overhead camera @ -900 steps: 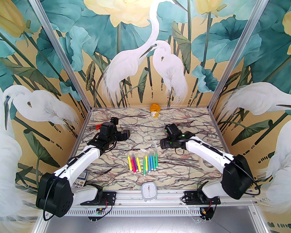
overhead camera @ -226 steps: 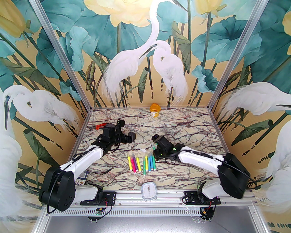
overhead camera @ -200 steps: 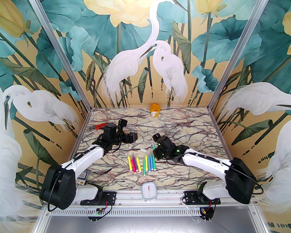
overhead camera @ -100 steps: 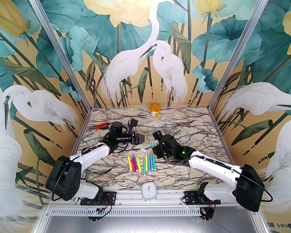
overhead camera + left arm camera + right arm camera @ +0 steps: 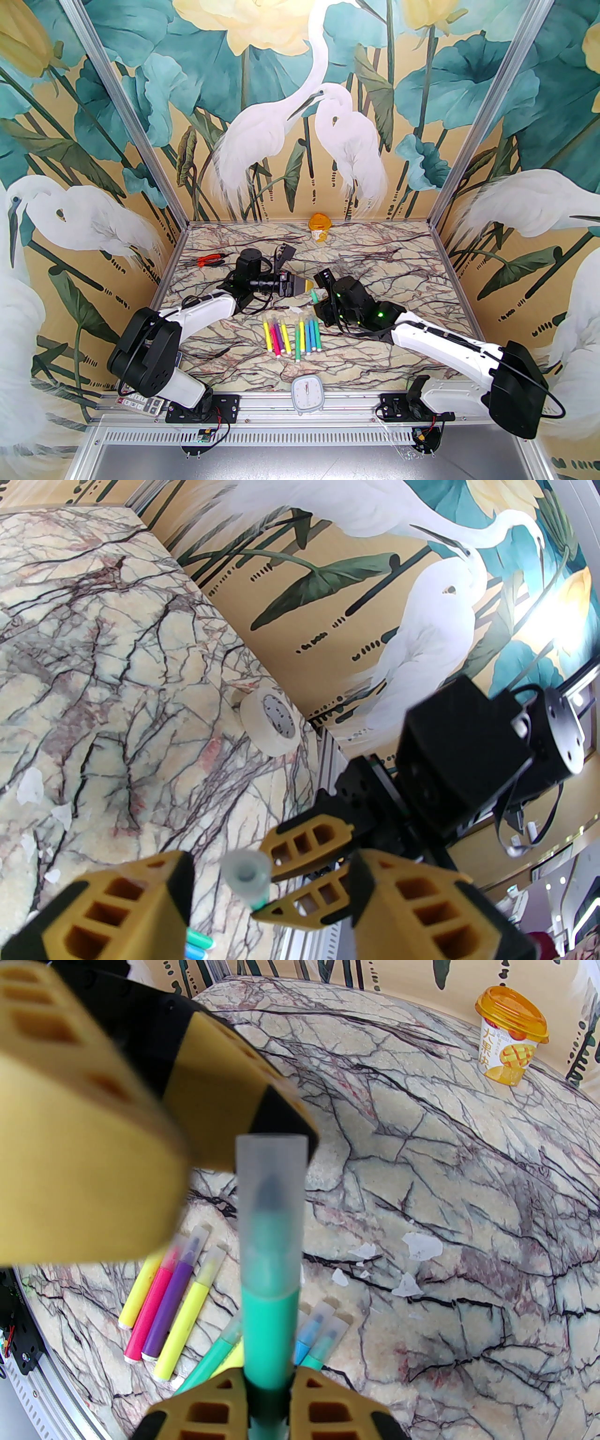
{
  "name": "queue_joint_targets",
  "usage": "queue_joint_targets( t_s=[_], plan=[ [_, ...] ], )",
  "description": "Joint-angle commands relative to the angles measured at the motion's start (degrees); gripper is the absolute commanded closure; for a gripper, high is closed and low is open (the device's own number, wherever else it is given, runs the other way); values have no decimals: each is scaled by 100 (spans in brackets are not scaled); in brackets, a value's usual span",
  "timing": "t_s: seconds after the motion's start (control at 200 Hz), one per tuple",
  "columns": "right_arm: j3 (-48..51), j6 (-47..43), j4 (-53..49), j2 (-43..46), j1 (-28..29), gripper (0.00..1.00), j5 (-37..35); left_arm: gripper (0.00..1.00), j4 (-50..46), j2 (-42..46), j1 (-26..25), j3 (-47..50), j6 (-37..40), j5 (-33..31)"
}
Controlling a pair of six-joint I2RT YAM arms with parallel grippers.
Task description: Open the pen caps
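My right gripper is shut on a teal pen and holds it above the table, its clear pen cap still fitted and pointing away from the wrist. In the top view this right gripper meets my left gripper mid-table. My left gripper is open, one yellow finger on each side of the pen cap, with a gap on both sides. The other pens, yellow, pink, purple, green and blue, lie side by side on the marble table, caps on.
An orange-lidded cup stands at the back wall. Orange pliers lie at back left, a tape roll near the right edge, a white timer and a calculator at the front rail. White paper scraps lie beyond the pens.
My right gripper took the teal pen from the row and raised it. My left arm swung right and turned, bringing its open fingers around the cap.
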State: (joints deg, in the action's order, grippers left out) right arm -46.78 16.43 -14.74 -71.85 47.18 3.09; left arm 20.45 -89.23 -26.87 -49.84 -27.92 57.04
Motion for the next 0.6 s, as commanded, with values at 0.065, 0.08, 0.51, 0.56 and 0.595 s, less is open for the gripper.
queue_joint_targets(
  t_s=[0.065, 0.08, 0.51, 0.56, 0.595],
  plan=[
    [-131, -95, 41, 162, -7, 87, 73, 49, 24, -182, -89, -226, -59, 231],
    [-133, -100, 39, 171, -7, 87, 76, 49, 27, -183, -96, -227, -59, 235],
    [-78, -99, 125, 298, -2, 87, -30, 72, -31, -294, -178, -348, -87, 354],
    [-62, -99, 151, 312, -4, 86, -34, 75, -17, -297, -178, -357, -99, 361],
    [-43, -89, 168, 319, -7, 86, -43, 76, 19, -286, -178, -345, -121, 370]
  ],
)
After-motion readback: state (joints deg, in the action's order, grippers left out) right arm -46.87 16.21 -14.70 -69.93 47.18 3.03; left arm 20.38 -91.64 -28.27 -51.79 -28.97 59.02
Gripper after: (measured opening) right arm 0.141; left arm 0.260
